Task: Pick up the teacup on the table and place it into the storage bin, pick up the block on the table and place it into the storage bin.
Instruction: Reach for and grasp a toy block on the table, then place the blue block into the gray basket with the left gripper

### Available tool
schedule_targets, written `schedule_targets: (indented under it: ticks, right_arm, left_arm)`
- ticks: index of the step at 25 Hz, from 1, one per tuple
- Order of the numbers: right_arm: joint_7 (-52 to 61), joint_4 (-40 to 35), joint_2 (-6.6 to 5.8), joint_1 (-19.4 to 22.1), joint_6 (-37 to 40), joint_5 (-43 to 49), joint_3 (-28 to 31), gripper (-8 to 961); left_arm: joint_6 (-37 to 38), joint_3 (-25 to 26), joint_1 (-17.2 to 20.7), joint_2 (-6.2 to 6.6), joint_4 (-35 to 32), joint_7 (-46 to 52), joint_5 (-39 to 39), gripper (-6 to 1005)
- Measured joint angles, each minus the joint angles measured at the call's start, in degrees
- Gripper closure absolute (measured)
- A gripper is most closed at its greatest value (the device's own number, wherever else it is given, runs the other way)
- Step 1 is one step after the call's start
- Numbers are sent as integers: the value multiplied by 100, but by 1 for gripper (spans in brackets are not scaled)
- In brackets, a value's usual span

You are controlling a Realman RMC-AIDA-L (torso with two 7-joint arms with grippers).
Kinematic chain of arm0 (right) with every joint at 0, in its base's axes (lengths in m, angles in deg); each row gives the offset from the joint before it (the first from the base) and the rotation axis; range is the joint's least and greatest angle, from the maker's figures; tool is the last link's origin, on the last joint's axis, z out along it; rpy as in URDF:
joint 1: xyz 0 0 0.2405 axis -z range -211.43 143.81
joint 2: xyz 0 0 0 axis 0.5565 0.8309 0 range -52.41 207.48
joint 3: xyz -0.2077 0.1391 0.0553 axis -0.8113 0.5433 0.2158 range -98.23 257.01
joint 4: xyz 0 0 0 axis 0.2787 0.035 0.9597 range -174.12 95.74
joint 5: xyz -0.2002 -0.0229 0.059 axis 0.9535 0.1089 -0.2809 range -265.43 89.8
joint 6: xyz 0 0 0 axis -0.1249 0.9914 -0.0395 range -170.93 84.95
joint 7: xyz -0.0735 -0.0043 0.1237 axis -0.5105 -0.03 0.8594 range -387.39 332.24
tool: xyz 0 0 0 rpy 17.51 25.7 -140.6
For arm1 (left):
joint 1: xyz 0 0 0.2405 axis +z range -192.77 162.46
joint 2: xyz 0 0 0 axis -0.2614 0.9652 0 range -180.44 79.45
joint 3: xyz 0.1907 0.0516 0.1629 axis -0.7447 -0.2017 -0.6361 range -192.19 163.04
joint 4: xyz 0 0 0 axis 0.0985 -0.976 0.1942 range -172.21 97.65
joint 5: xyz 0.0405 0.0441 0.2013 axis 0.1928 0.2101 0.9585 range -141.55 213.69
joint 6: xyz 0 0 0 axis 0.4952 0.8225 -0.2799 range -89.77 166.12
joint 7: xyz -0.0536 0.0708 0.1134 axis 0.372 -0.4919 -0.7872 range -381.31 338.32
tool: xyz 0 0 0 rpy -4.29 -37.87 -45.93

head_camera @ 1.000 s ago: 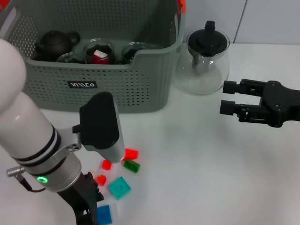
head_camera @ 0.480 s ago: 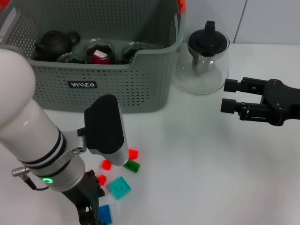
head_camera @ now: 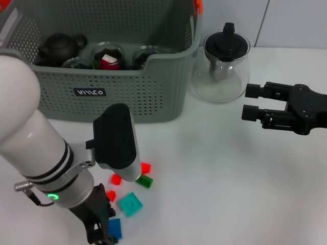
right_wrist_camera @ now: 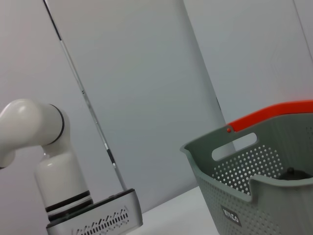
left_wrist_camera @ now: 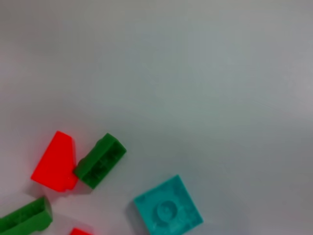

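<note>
At the frame's lower left my left gripper (head_camera: 99, 230), fingers too hidden to judge, sits beside the blue block (head_camera: 114, 228); the open, empty right gripper (head_camera: 249, 102) waits far right.

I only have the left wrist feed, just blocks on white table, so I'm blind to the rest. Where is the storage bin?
Observer: The grey-green perforated storage bin sits beyond the blocks, at the table's back left.
Operator: Anything in it?
Observer: Yes, a dark clay teapot and glass cups.
Operator: And the right arm?
Observer: The right gripper hovers open beside a glass teapot with black lid, holding nothing.
</note>
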Motion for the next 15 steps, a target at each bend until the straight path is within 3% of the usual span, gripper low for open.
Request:
schedule_targets:
  ticks: [15]
  right_arm:
    - [1,-14,0,-3,0,0,60,161]
  left_arm:
    - [-29,43,-8,0,-67,-19,6,595]
